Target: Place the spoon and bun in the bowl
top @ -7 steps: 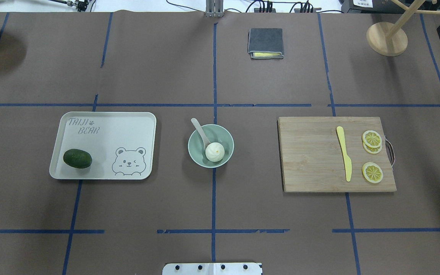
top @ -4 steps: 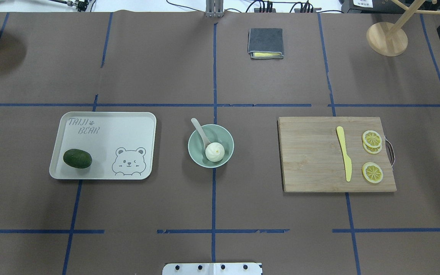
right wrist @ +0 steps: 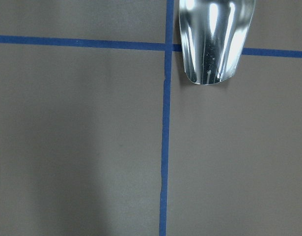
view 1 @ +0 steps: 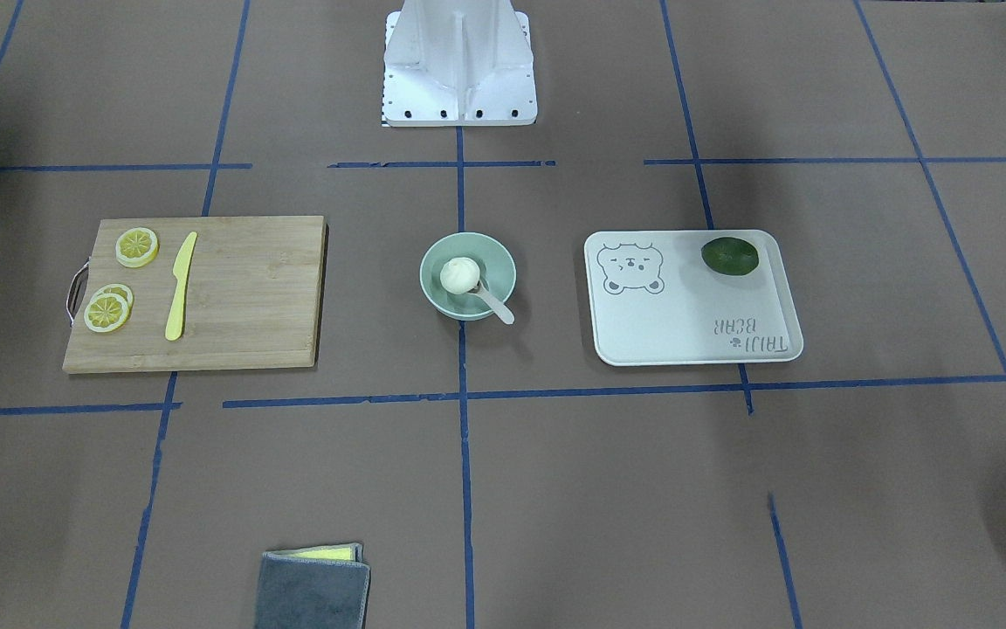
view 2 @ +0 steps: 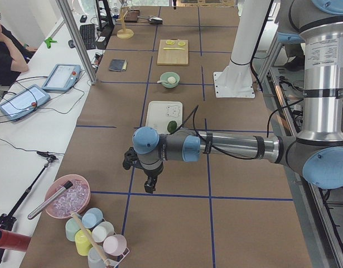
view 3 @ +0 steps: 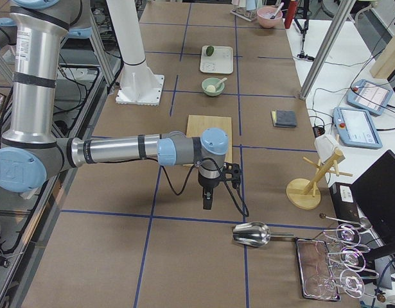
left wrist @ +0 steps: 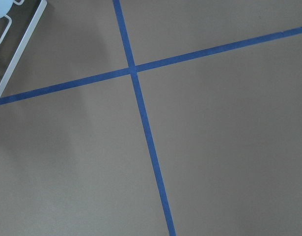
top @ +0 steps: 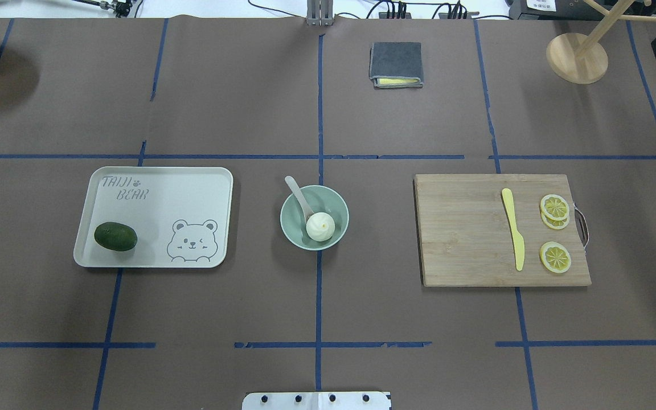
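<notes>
The mint-green bowl (top: 292,228) stands at the table's middle. The white bun (top: 320,226) lies inside it. The pale spoon (top: 298,195) rests in the bowl with its scoop by the bun and its handle over the far-left rim. The front-facing view shows the same bowl (view 1: 433,293), bun (view 1: 460,275) and spoon (view 1: 497,307). My left gripper (view 2: 150,187) shows only in the left side view, over bare table far from the bowl. My right gripper (view 3: 207,204) shows mainly in the right side view, in front of the cutting board. Both are open.
A white bear-print tray (top: 180,188) with a dark green fruit (top: 115,236) lies left of the bowl. A wooden cutting board (top: 464,239) with a yellow knife (top: 514,236) and lemon slices (top: 554,257) lies to the right. A folded grey cloth (top: 396,61), a wooden stand (top: 577,57) and a metal scoop (right wrist: 214,34) stand farther off.
</notes>
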### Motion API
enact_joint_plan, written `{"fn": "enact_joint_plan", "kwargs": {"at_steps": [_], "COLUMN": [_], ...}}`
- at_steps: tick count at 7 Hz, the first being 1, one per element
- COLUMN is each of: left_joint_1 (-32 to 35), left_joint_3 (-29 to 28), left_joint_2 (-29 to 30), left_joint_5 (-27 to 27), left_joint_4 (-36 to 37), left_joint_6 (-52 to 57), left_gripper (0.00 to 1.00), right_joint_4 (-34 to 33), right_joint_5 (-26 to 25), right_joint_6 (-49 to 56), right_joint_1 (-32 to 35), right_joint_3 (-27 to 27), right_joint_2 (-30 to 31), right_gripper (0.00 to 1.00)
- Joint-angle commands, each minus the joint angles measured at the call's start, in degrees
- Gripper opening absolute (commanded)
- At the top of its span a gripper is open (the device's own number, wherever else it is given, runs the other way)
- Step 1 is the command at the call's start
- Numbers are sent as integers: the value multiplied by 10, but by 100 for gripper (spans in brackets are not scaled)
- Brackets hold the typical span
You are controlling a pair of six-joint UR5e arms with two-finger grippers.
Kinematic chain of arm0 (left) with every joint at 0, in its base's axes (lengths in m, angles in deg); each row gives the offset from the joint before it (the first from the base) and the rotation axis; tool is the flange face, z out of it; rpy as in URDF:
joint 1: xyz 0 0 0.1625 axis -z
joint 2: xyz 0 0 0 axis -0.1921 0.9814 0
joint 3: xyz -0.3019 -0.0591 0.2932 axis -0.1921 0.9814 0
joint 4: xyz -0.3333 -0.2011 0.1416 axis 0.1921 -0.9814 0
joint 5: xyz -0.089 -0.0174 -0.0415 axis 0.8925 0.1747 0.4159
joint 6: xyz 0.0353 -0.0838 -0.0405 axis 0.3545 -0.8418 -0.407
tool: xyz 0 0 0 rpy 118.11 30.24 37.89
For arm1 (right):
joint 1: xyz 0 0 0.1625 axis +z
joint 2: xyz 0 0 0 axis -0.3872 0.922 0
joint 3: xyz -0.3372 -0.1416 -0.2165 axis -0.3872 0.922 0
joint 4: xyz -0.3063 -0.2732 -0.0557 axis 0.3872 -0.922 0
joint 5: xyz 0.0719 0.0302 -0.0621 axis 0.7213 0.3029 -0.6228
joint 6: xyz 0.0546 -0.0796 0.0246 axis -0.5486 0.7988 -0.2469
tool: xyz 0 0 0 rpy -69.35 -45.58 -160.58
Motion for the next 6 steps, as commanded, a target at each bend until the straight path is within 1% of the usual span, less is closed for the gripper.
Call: {"fn": "enact_joint_plan", "kwargs": {"at_steps": [1, 6], "left_joint_1": [0, 0], "left_joint_3": [5, 5], "left_joint_2": [-4, -4], "left_joint_5": [1, 1], "left_joint_4": [0, 0], "left_joint_6": [0, 0], "left_gripper": [100, 100], "right_joint_4": [0, -1], "right_joint_5": [2, 10], "right_joint_6": [-1, -1], "right_joint_1": [0, 0], "right_joint_3": [0, 1], "right_joint_2": [1, 3], "right_gripper": [100, 100]}}
